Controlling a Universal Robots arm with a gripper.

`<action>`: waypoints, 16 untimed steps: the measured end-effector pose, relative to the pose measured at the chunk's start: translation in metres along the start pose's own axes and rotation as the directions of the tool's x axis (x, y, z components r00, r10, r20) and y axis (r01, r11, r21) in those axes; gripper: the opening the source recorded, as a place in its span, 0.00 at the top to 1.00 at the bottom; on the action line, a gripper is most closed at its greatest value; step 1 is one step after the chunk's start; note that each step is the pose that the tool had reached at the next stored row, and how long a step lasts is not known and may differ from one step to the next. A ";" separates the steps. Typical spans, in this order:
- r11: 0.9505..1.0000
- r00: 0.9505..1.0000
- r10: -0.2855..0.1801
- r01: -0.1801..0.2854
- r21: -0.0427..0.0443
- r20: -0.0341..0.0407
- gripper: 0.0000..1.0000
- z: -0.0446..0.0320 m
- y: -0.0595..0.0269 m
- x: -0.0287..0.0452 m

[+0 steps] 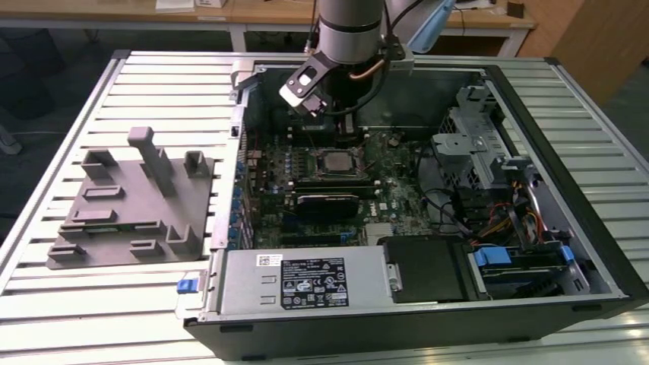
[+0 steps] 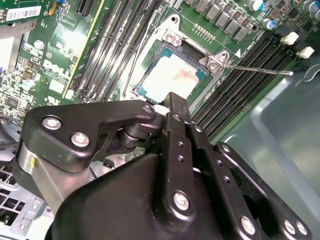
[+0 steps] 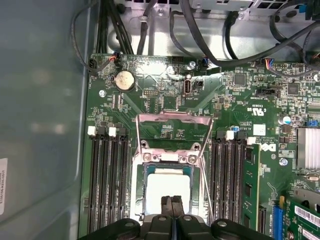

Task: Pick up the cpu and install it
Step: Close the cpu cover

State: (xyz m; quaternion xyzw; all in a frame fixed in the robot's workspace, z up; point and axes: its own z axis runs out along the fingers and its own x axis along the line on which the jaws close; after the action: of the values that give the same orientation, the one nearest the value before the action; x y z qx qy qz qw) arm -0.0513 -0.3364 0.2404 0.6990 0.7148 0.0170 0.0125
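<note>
Hanging clenched and empty, the black metal fingers sit just over the thin square silvery-grey cpu in its dark metal-framed socket, not touching it.

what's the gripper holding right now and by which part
Nothing: the gripper is shut empty above the cpu, which lies in the socket.

Exterior view high and well back, looking down on the slatted table and whole open computer case, both wrist views close over the motherboard, first straight down, second slanted past the gripper, sharing the socket.
</note>
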 end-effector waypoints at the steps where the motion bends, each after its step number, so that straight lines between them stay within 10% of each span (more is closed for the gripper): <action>1: 1.000 1.000 0.000 0.000 0.000 0.000 0.89 0.0000 0.0000 0.0000; 16: 1.000 1.000 0.000 0.000 0.000 0.000 0.89 -0.0201 0.0006 -0.0025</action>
State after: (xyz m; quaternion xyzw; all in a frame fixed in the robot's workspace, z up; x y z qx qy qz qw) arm -0.0515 -0.3390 0.2605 0.6990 0.7148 0.0169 0.0125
